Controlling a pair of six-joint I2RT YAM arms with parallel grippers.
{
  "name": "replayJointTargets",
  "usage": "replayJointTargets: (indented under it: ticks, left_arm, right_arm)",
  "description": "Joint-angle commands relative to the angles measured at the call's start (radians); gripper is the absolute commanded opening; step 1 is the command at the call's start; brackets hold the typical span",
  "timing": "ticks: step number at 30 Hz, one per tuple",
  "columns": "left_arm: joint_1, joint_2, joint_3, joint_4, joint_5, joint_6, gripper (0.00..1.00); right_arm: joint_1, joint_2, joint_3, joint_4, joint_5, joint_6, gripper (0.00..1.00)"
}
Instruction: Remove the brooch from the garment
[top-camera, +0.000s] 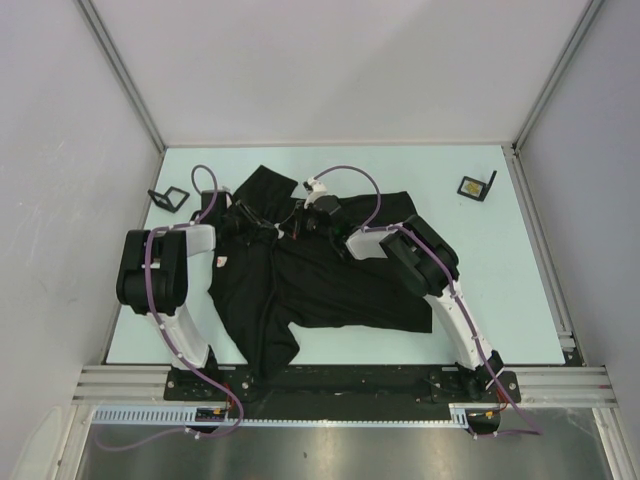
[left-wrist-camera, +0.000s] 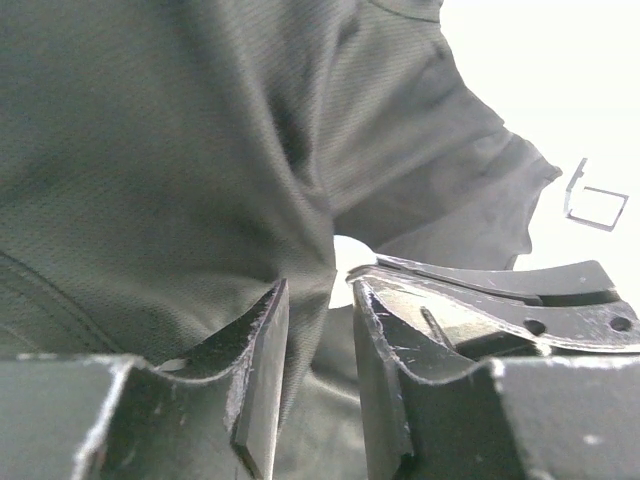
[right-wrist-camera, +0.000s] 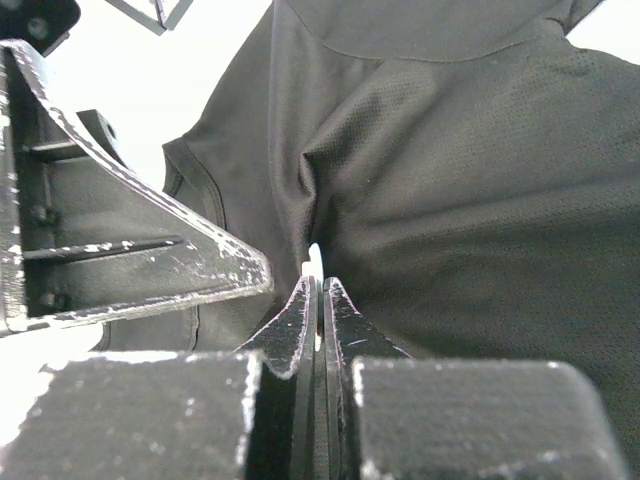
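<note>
The black garment lies spread on the pale table, its white-and-red label on the left edge. Both grippers meet at its upper part. My right gripper is shut on the brooch, a thin white piece seen edge-on and sticking out of the jaw tips against bunched cloth. My left gripper is right beside it. Its jaws stand narrowly apart with a fold of the garment between them. The right gripper's fingers show just beyond, and a small white patch shows at their tips.
Two small black frame stands sit on the table, one at the back left and one at the back right. Grey walls and metal rails enclose the table. The left gripper's finger crowds the right gripper's left side.
</note>
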Motion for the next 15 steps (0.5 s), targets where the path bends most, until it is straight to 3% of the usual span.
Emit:
replayJointTargets:
  ticks: [1, 15]
  left_arm:
    - [-0.010, 0.004, 0.019, -0.019, -0.017, 0.022, 0.35]
    - [-0.033, 0.015, 0.048, -0.045, -0.054, 0.027, 0.40]
  right_arm:
    - [0.011, -0.079, -0.011, 0.077, 0.037, -0.032, 0.00]
    - [0.016, -0.082, -0.016, 0.087, 0.026, -0.037, 0.00]
